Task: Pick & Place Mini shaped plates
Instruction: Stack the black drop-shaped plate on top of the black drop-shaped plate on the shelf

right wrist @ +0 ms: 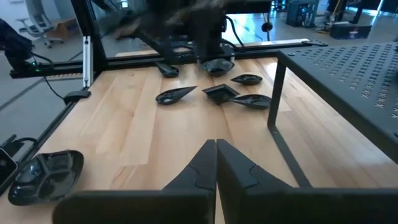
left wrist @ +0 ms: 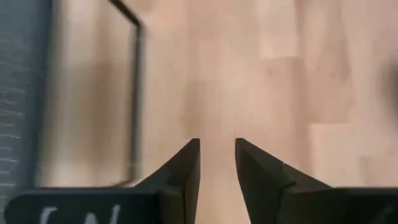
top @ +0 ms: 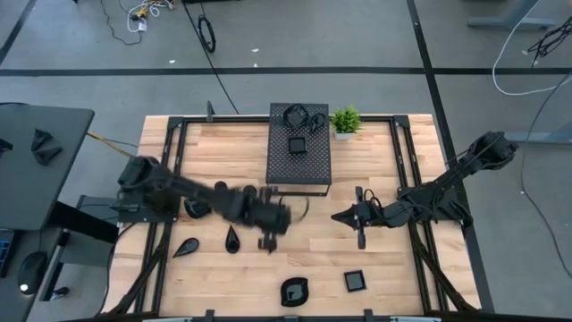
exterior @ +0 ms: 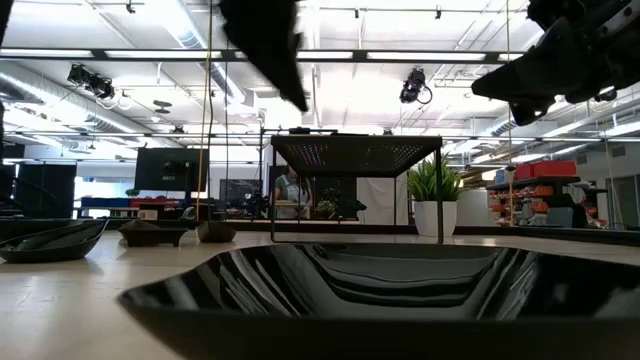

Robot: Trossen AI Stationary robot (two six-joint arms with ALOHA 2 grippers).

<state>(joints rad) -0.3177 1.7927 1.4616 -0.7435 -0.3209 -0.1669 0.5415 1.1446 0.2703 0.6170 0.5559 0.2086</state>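
Mini shaped plates, small and glossy black, lie scattered on the wooden table: four teardrops (top: pixel 186 248) (top: pixel 232 239), a rounded one (top: pixel 294 290) and a square one (top: pixel 356 281) near the front. Others (top: pixel 296 146) sit on top of the black perforated box (top: pixel 299 170). My left gripper (left wrist: pixel 216 142) hovers above bare wood near the box's front left corner, open, with nothing between its fingers. My right gripper (right wrist: pixel 216 143) hangs right of the box, shut and empty, pointing toward a cluster of plates (right wrist: pixel 221 92).
A small potted plant (top: pixel 346 119) stands at the box's far right corner. The box's thin legs (right wrist: pixel 273 93) rise from the table between the two arms. A black frame (top: pixel 170 152) runs along the table's edges. Bare wood lies in front of the box.
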